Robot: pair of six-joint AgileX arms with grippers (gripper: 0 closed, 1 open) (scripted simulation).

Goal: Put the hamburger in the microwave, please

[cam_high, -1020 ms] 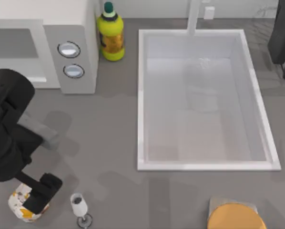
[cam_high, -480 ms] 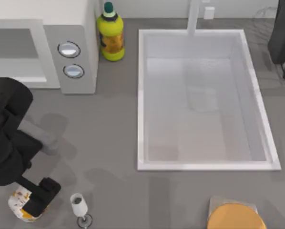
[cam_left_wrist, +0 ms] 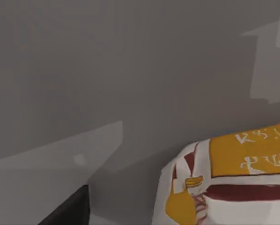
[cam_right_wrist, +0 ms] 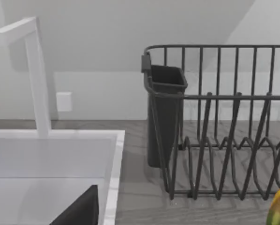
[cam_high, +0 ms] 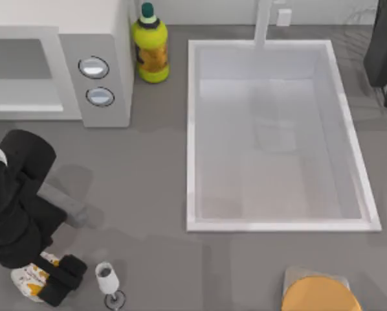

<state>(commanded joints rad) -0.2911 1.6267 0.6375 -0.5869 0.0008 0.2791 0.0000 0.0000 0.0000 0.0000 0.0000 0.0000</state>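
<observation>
A grey table (cam_high: 148, 194) carries the microwave (cam_high: 57, 65), a yellow bottle (cam_high: 149, 48), hamburger (cam_high: 28, 280) and wine glass (cam_high: 107, 280).

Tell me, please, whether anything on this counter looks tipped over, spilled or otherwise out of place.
Nothing stands out. The yellow bottle stands upright beside the microwave, the small glass is upright at the front left, and the sink shows no spill. The hamburger sits on the counter under the left gripper.
</observation>
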